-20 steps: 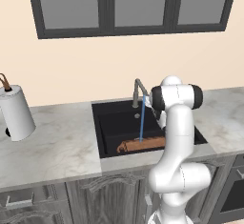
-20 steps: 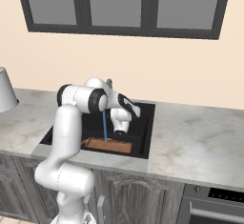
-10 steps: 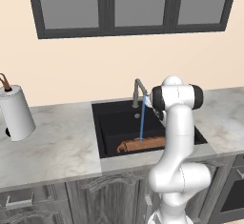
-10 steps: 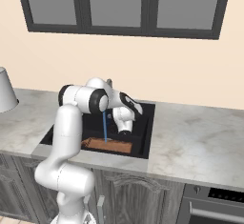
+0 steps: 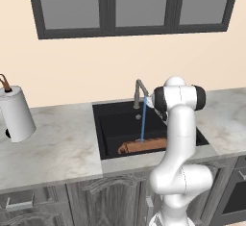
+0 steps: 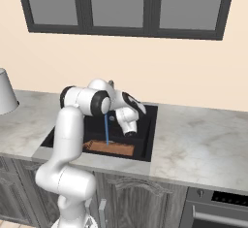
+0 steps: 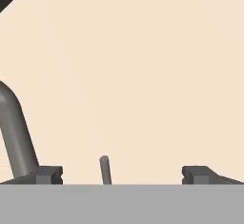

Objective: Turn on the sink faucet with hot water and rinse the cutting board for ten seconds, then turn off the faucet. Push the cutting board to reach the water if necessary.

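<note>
faucet: sink faucet at far rim of sink, bent spout over basin; in hand view its grey pipe on left, small lever standing between the fingertips
water: thin blue stream running, drops straight from spout onto board; also seen in right base view
board: cutting board flat on sink floor, side away from wall, long axis left-right, handle end to left; stream lands on it approx mid-length; right end hidden behind arm in left base view; right base view shows it along near edge
sink: black basin set in marble table
pincer: wide, nothing held, 2 tips well apart w/ lever in gap, no contact visible; hand sits over basin's right part just right of faucet
other: white paper towel roll on table far left, well apart from sink; dark-framed window on wall above
</note>
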Robot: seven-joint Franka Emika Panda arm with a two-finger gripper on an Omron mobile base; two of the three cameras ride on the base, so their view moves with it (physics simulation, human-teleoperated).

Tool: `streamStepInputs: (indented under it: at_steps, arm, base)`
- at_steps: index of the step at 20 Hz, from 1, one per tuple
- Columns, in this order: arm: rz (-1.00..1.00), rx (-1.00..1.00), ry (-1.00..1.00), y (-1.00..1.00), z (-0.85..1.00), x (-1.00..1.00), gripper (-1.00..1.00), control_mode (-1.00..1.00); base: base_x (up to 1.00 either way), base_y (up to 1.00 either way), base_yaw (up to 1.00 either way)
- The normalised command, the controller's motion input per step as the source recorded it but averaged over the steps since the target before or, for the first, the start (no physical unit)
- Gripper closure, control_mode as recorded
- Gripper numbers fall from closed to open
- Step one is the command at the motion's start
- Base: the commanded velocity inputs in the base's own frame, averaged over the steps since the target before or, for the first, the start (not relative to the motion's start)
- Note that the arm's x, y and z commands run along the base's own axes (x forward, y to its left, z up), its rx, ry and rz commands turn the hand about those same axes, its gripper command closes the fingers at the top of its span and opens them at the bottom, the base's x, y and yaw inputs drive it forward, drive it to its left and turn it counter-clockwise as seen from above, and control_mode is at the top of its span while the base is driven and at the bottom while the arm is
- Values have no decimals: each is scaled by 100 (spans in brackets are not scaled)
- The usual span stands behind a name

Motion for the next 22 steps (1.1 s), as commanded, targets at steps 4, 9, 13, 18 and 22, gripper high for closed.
streamStepInputs:
  at_steps: [4,9,13,18,22]
  arm:
    - [4,-3,0,19,4,0,-100,-100]
    - [4,-2,0,20,0,0,-100,-100]
    - [8,0,0,0,0,0,-100,-100]
    - [6,0,-5,0,0,0,-100,-100]
    - [5,-3,-8,-2,-1,1,-100,-100]
  base:
    - [0,0,0]
    - [0,0,0]
    - [0,0,0]
    - [0,0,0]
    - [0,0,0]
